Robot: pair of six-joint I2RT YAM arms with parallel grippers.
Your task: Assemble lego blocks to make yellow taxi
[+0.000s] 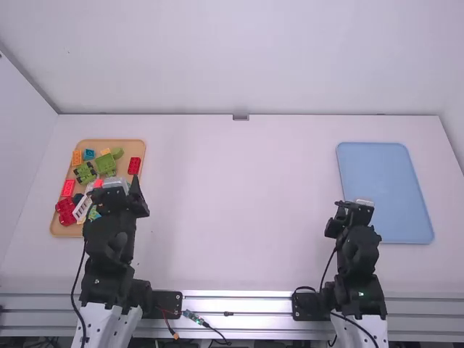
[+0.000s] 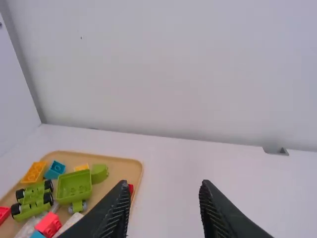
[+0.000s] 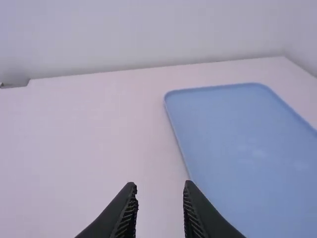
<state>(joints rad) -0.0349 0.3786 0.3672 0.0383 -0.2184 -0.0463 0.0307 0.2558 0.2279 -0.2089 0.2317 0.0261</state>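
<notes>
**Tan tray [image 1: 141,149] holds the toy blocks [image 1: 106,164] at the left of the tabletop [image 1: 239,210]**

Toward the tray's far side, an orange block [image 1: 77,157] sits near a blue block [image 1: 88,154], with a small yellow-orange block [image 2: 81,167] beside a curved green piece [image 2: 99,172]. Just nearer lies an open green box [image 2: 74,184], and next to it a green wheeled base [image 2: 32,199] with black wheels. A red block [image 1: 134,165] lies by the tray's right edge; another red block [image 1: 68,188] is by its left edge. Nearer the arms are a larger red piece [image 1: 65,211] and a white piece with dark stripes [image 1: 81,209], tilted across the tray. Part of the group is hidden behind the left arm in the high view.

The left end effector [image 1: 117,190] appears over the tray's right side in the high view. Its wrist view shows the fingers [image 2: 115,210] partly open, with nothing gripped between them.

Across the tabletop, the right end effector [image 1: 353,209] appears by the left edge of a flat blue tray [image 1: 384,192] in the high view. Its fingers [image 3: 126,210] stand apart too, with a clear gap, and hold nothing.
</notes>
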